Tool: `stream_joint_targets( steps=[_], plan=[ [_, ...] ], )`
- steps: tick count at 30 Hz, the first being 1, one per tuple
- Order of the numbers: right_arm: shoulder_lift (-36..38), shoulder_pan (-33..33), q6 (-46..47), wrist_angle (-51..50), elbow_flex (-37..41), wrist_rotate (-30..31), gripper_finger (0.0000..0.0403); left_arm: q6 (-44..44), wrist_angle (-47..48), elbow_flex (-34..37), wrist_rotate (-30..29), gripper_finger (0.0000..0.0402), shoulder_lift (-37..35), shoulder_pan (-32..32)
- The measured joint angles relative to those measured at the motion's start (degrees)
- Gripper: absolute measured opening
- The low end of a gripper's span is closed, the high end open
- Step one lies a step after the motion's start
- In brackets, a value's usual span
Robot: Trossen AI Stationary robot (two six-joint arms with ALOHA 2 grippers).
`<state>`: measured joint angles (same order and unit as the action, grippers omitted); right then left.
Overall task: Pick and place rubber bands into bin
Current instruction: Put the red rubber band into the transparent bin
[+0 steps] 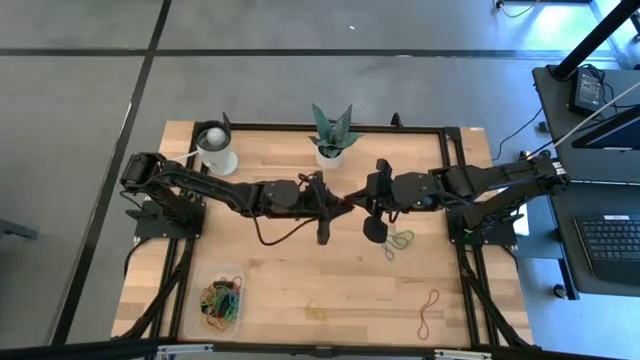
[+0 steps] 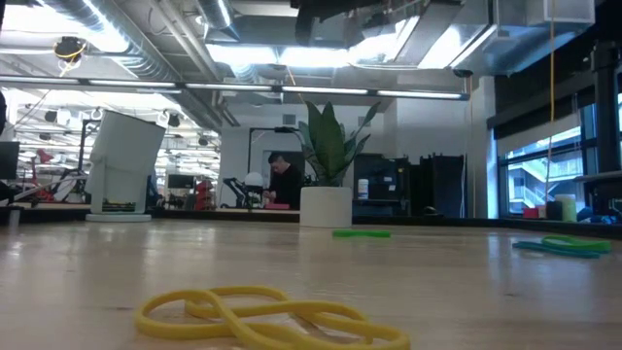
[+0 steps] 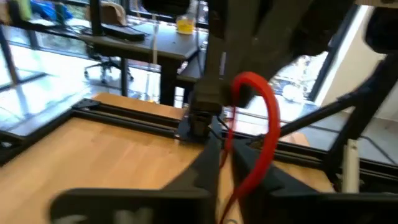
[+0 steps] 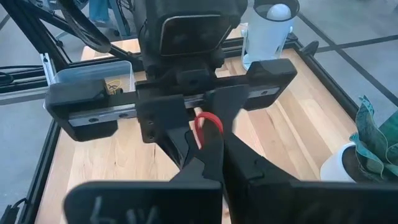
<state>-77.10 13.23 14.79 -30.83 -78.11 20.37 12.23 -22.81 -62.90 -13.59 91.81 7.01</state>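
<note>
A red rubber band hangs in mid-air over the table's middle, between my two grippers, which meet tip to tip. My left gripper reaches in from the table's left and is shut on it. My right gripper comes from the right and is shut on it too. The clear bin stands at the near left corner with several coloured bands in it. Loose bands lie flat on the table: green, red and yellow. My left gripper pinches one end of the red band between its two fingers, coming in nearly level from the table's left. The band bows away in an arc toward the other gripper, clear of the table. My right gripper pinches the band's other end between its shut fingers, slanting down from the table's right. A small red loop stands out beyond the fingertips.
A white cup stands at the far left and a potted plant at the far middle. A black frame runs along the far edge. Bare wood lies between the bin and the loose bands.
</note>
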Motion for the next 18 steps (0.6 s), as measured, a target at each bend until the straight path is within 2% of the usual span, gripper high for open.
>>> stream_joint_targets(
  steps=[2, 9, 13, 18],
  plan=[
    [0.0, 0.0, 0.0, -0.1, 0.0, -0.1, 0.0, 0.9, 0.4, 0.0, 1.6, 0.0011, 0.0, 0.0],
    [0.0, 0.0, 3.2, -1.4, 0.0, -0.1, 0.0007, 2.2, 1.0, 0.0, 1.1, 0.0003, 0.0, 0.4],
    [0.0, 0.0, 4.7, -4.1, 0.0, -0.7, 0.0043, 2.3, 4.2, 0.0, -0.4, 0.0003, -0.2, 0.9],
    [0.0, 0.0, 8.1, -12.2, 0.0, -0.7, 0.0103, 5.5, 10.1, 0.0, -1.5, 0.0003, -1.2, 1.2]
  ],
)
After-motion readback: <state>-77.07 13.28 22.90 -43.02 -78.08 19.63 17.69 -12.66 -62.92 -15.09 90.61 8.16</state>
